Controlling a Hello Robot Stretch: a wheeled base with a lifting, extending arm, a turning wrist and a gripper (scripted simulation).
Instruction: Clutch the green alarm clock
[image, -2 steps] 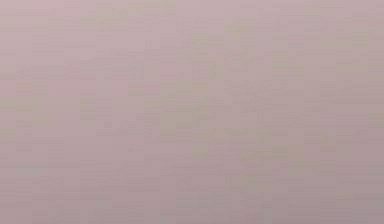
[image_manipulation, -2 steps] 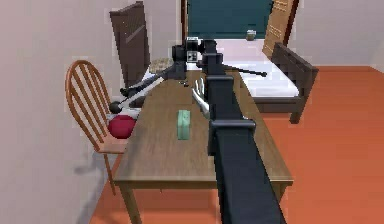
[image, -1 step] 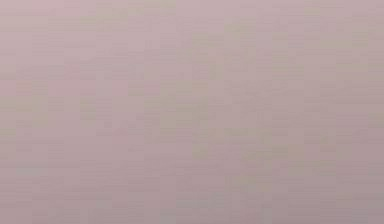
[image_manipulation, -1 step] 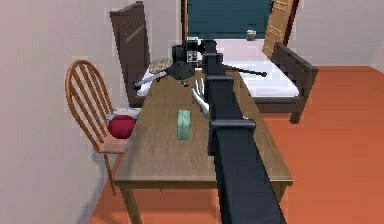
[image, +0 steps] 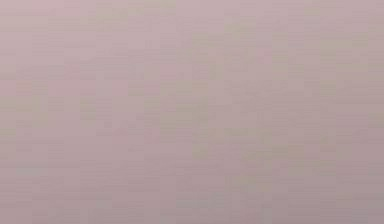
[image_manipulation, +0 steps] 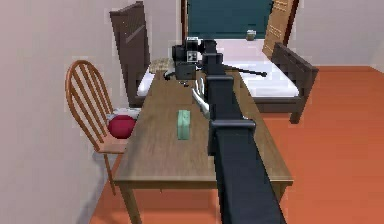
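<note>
Checking arm side view, you see dark two-finger gripper (image_manipulation: 183, 66) at far end of brown wooden table (image_manipulation: 150, 160); can't tell if it holds anything. Small pale-green rectangular block (image_manipulation: 184, 124) sits mid-table, just left of dark square arm bar (image_manipulation: 238, 160), well short of gripper.

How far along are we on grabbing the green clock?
Done: the arm reaches out over the wooden table. In hand: I cannot tell whether the gripper holds anything. Left: the small green object, likely the clock, stands on the tabletop beside the arm, short of the gripper, not yet lifted.
</note>
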